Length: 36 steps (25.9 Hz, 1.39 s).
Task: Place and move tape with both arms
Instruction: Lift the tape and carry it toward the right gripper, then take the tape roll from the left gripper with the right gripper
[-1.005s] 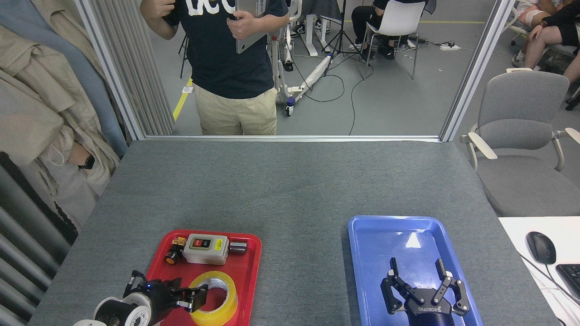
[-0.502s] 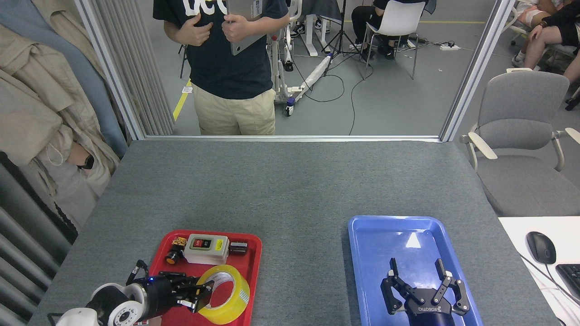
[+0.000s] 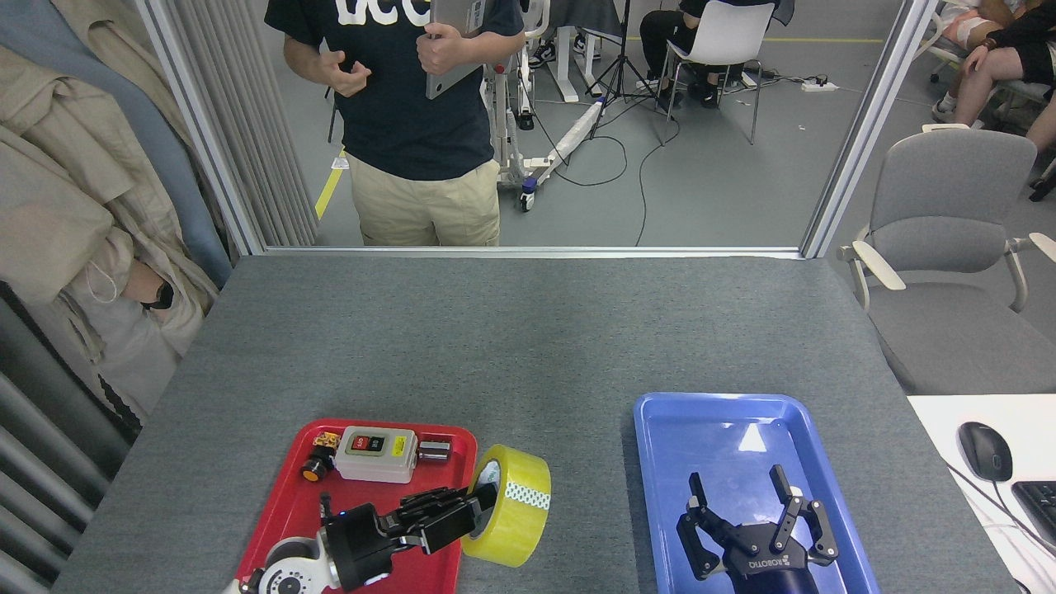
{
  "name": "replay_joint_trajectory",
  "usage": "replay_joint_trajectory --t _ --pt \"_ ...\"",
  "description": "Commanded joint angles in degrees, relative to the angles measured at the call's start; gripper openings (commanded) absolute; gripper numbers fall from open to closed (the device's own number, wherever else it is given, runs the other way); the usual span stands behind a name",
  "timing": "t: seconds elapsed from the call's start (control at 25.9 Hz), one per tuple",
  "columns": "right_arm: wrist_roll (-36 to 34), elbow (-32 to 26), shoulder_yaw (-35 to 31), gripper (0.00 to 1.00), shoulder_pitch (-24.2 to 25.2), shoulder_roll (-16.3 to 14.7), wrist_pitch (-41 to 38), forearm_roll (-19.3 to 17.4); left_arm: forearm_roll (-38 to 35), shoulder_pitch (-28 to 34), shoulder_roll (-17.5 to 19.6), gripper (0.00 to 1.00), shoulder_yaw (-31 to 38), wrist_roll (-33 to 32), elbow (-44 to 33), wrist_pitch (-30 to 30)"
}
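Observation:
The yellow tape roll (image 3: 513,505) is held tilted on edge above the right rim of the red tray (image 3: 285,516). My left gripper (image 3: 478,505) is shut on it, with fingers (image 3: 441,513) reaching into the white core and clamping the roll's wall. My right gripper (image 3: 747,516) hovers open over the near part of the blue tray (image 3: 660,462), its fingers (image 3: 698,503) spread with nothing between them.
A beige switch box (image 3: 376,453), a small orange-tipped part (image 3: 315,467) and a dark small piece (image 3: 432,450) lie at the red tray's far end. A person (image 3: 412,124) stands beyond the table's far edge. A grey chair (image 3: 949,247) is at the right; a mouse (image 3: 984,450) lies on a white desk.
My left gripper has lifted the tape off the red tray and carried it right, tilting it upright. The right gripper has shifted slightly left and nearer, staying open.

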Motion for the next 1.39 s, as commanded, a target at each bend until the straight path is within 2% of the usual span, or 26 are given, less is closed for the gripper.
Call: replay_joint_trajectory --t 0.0,0.15,0.35,0.7,0.77,0.97,1.04,1.16,1.31,1.35 --pt "-2.42 -0.03 0.08 1.0 0.05 -0.49 -8.54 2.47 -0.45 -1.7 -3.33 0.0 -0.34 -0.23 3.8 -0.12" --pt "-2.95 -0.83 0.08 1.0 0.14 -1.37 -24.27 3.79 -0.45 -2.58 -4.21 0.0 -0.34 -0.23 5.03 -0.12" --pt "-4.18 -1.09 1.05 1.0 0.32 -1.28 -37.37 3.71 -0.37 -2.76 -3.59 0.0 -0.34 -0.23 5.03 -0.12" --pt "-4.09 -0.47 8.26 1.0 -1.62 -0.4 -39.57 3.71 -0.02 -2.93 -2.72 0.0 -0.34 -0.14 4.77 -0.12" --pt "-4.0 -0.21 9.22 0.97 -2.06 0.66 -38.52 3.79 0.07 -2.85 -2.54 0.0 -0.34 -0.05 4.59 -0.12" --pt "-4.0 0.05 10.19 0.44 -2.32 1.01 -37.64 3.97 0.34 -2.58 -2.28 0.0 -0.34 0.3 4.15 -0.12" --pt "-3.83 0.23 10.28 0.29 -2.41 1.01 -37.64 4.06 0.6 -2.23 -2.28 0.0 -0.34 0.48 4.15 -0.12" --pt "-3.83 0.32 10.37 0.15 -2.32 0.92 -37.64 4.06 0.78 -2.14 -2.36 0.0 -0.34 0.56 4.15 -0.12" --pt "-3.83 0.32 10.37 0.04 -2.23 0.83 -37.64 3.97 1.04 -1.79 -2.45 0.0 -0.34 0.56 3.98 -0.12" --pt "-3.83 0.32 10.37 0.02 -2.23 0.83 -37.64 3.97 1.04 -1.7 -2.45 0.06 -0.25 0.56 3.98 -0.12"
